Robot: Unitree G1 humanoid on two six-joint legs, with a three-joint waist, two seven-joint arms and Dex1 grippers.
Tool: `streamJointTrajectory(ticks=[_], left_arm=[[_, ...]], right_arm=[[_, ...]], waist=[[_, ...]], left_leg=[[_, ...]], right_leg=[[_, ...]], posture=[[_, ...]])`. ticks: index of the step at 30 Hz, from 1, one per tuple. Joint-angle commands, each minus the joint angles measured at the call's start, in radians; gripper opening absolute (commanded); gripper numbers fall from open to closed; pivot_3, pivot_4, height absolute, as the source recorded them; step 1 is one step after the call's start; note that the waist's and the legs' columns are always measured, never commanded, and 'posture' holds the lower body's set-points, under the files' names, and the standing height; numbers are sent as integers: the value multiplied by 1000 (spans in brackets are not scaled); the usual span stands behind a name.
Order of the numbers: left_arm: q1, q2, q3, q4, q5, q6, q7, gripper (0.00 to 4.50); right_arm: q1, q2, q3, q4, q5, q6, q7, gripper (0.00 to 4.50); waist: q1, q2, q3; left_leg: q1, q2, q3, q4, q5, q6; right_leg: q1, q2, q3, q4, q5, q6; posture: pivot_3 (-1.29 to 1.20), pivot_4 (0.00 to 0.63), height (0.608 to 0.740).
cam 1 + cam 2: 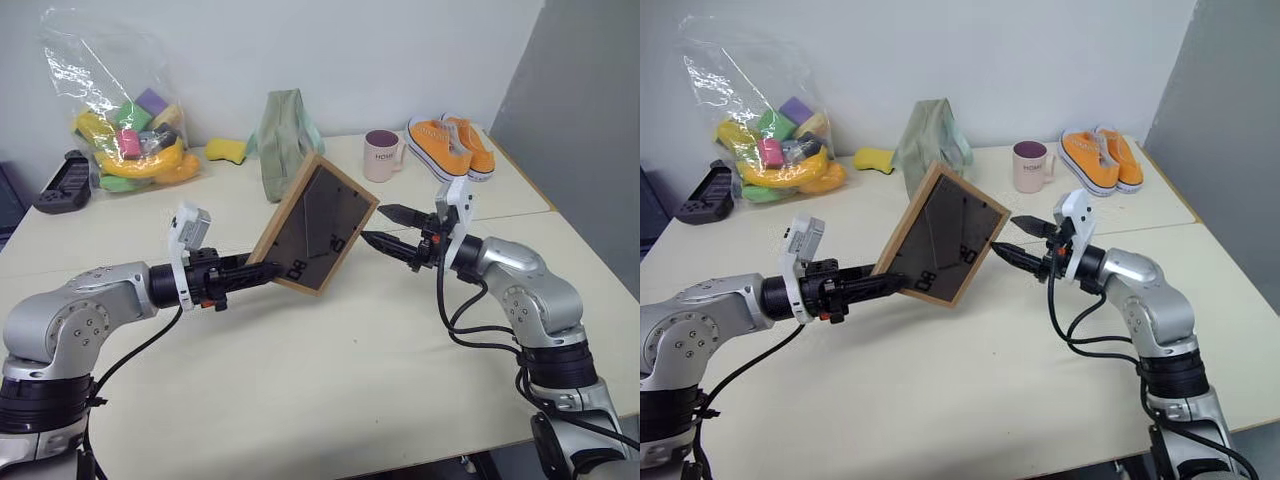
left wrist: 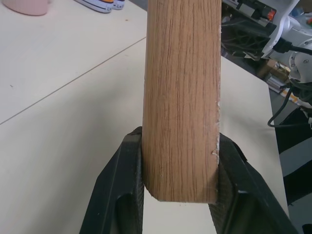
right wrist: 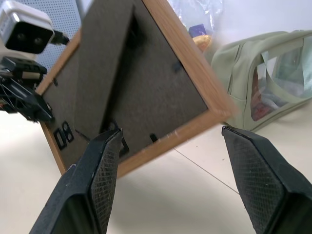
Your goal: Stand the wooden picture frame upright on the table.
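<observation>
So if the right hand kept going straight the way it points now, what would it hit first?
Most likely the picture frame: the open right hand points at its dark back near the lower edge, while the left hand holds it off the table.

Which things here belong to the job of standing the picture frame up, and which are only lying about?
Belonging to the job:
- wooden picture frame, held off the table by the left gripper
- right gripper, open beside the frame
- table

Only lying about:
- plastic bag of colourful toys
- green pouch
- pink mug
- orange shoes
- yellow sponge
- black object
</observation>
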Motion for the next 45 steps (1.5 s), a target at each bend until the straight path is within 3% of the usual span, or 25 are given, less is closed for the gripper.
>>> streamJointTrajectory(ticks=[1, 9, 21, 29, 45], left_arm=[[-19, -17, -3, -33, -23, 0, -3, 1279], [-41, -38, -28, 0, 4, -5, -4, 1279], [-83, -20, -27, 64, 46, -19, -26, 1279], [-94, -33, -63, 69, 68, -26, -49, 1279], [-129, -38, -76, 96, 96, -33, -72, 1279]], right_arm=[[-35, 11, -8, -55, 28, 21, -16, 3444], [-57, 22, -5, -73, 38, 50, -35, 3444], [9, -96, -44, 2, -48, -38, -9, 3444], [-37, 11, -34, -124, 37, 53, -91, 3444], [-45, 113, 37, -112, 25, 61, -123, 3444]], waist=[[0, 0, 0], [0, 0, 0], [0, 0, 0], [-15, 0, 0], [-21, 0, 0]], left_leg=[[0, 0, 0, 0, 0, 0], [0, 0, 0, 0, 0, 0], [0, 0, 0, 0, 0, 0], [0, 0, 0, 0, 0, 0], [0, 0, 0, 0, 0, 0]], right_leg=[[0, 0, 0, 0, 0, 0], [0, 0, 0, 0, 0, 0], [0, 0, -1, 0, 0, 0], [0, 0, 0, 0, 0, 0], [0, 0, -1, 0, 0, 0]], posture=[[0, 150, 740], [0, 150, 740], [0, 150, 740], [0, 150, 740], [0, 150, 740]])
